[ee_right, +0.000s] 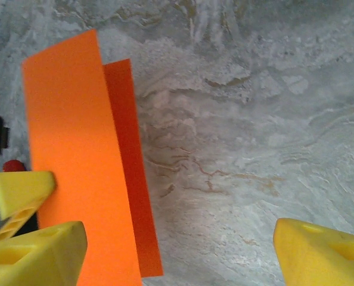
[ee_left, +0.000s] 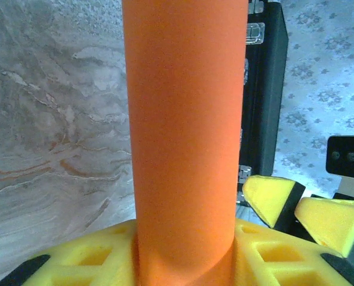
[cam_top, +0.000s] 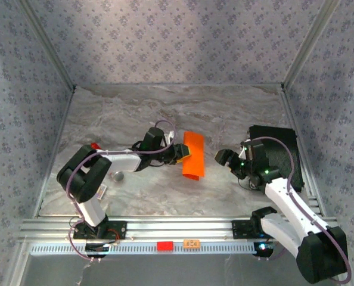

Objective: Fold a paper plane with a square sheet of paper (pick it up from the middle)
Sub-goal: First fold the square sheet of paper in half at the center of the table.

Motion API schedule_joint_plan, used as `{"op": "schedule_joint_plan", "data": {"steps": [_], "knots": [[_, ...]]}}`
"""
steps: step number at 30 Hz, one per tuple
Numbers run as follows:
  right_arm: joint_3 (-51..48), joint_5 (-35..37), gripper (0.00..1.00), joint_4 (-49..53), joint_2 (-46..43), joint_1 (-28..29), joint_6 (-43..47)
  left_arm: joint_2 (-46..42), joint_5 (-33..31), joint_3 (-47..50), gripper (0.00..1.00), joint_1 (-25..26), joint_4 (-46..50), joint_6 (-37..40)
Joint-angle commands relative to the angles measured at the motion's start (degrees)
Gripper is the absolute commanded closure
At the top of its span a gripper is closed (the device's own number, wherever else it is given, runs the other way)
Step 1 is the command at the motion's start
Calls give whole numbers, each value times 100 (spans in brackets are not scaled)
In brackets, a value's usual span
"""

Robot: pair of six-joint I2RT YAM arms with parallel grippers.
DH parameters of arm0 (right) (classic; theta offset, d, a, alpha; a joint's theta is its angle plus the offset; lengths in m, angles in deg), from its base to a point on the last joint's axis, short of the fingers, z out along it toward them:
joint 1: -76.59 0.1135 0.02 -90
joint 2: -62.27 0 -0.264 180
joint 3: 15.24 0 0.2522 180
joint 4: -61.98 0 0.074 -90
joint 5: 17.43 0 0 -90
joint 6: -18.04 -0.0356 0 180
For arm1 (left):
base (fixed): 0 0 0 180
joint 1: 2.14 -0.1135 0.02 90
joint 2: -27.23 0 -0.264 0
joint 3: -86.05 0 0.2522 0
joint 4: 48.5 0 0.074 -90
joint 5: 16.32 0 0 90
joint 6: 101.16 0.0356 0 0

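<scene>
A: What's at the left?
B: The left gripper [cam_top: 180, 153]; its yellow latticed fingers [ee_left: 87, 256] are pinched on the square sheet of paper [cam_top: 193, 155], near the middle of the table [cam_top: 224, 113].
A: The paper's shape?
B: Smooth, matte, bright orange; bent over into a loose curl, rounded like a tube at the grip; two layers show from the right wrist view.
A: Further right?
B: The right gripper [cam_top: 226, 157], jaws spread wide, near the sheet without gripping it; beyond it a flat black rectangular case [cam_top: 278, 149] lies on the grey, veined marble-look surface.

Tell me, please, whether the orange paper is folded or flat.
Folded over: the orange paper shows two overlapping layers, pinched in the left gripper.
</scene>
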Motion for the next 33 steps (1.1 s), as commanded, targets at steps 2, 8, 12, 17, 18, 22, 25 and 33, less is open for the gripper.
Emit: {"op": "schedule_joint_plan", "data": {"steps": [2,8,12,17,18,22,25,33], "knots": [[113,-124,16,-111,-79,-22,23,177,237,115,62,-31,-577,-211],[41,-126,16,-195,-17,14,-62,266,197,28,62,-16,168,208],[37,-124,16,-264,60,74,-94,363,178,19,62,-11,333,322],[68,-160,16,-360,241,171,-85,427,-59,28,62,23,600,481],[69,-167,16,-388,275,191,-86,416,-141,17,62,29,730,545],[95,-167,16,-445,420,271,-88,360,-470,-119,62,91,1385,875],[112,-150,16,-461,511,317,-89,313,-704,-237,60,161,1777,1059],[104,-82,16,-442,576,376,-72,138,-1299,-482,55,288,2582,1441]]}}
